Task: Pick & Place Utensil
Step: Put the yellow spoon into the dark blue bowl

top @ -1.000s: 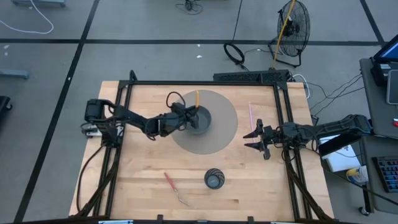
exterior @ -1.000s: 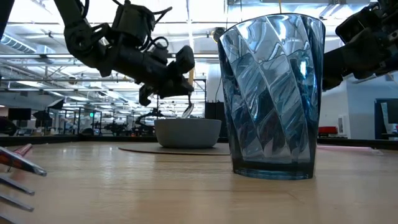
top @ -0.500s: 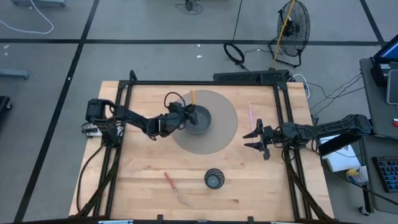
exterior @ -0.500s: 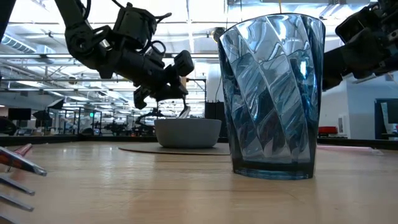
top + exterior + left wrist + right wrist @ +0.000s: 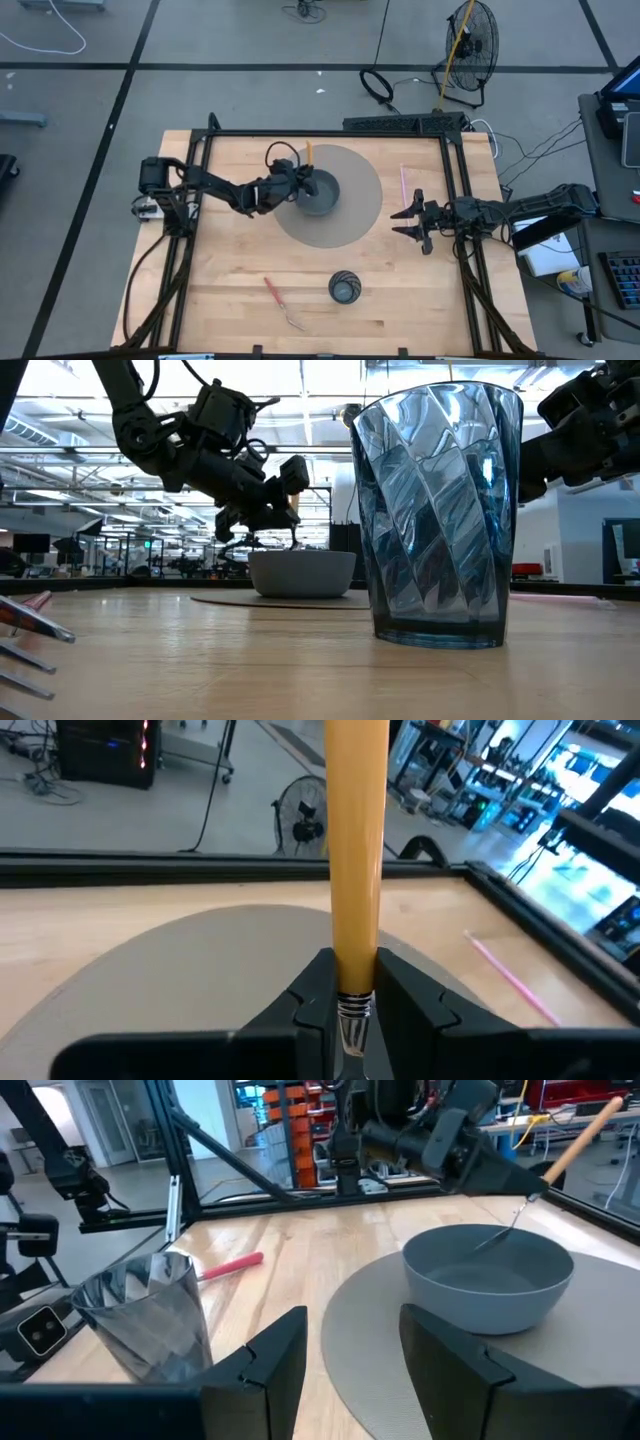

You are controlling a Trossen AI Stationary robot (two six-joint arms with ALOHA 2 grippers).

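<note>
My left gripper (image 5: 297, 183) is shut on a utensil with a yellow handle (image 5: 309, 153) over the grey bowl (image 5: 322, 193), which stands on a round grey mat (image 5: 355, 215). The utensil's thin metal end (image 5: 497, 1238) points down into the bowl's mouth. My right gripper (image 5: 411, 221) is open and empty, hovering by the mat's right edge. A red-handled fork (image 5: 276, 297) lies flat near the table's front edge, and a pink utensil (image 5: 404, 185) lies flat right of the mat. My left gripper pinches the utensil between its two fingers at the lower end of the yellow handle, at the ringed metal collar (image 5: 353, 1004). The fingers come from the table's left, slanting down. The utensil is tilted, handle (image 5: 590, 1125) up, metal end inside the bowl.
A blue ribbed glass (image 5: 345, 288) stands upright near the front edge, right of the fork; it fills the low view (image 5: 440, 510). The black frame rail (image 5: 455, 190) runs along the table's right side, behind my right gripper.
My left gripper has drawn back a little toward the table's left edge and tipped, still shut on the utensil. The yellow handle's free end has shifted left, and the metal end is inside the bowl.
</note>
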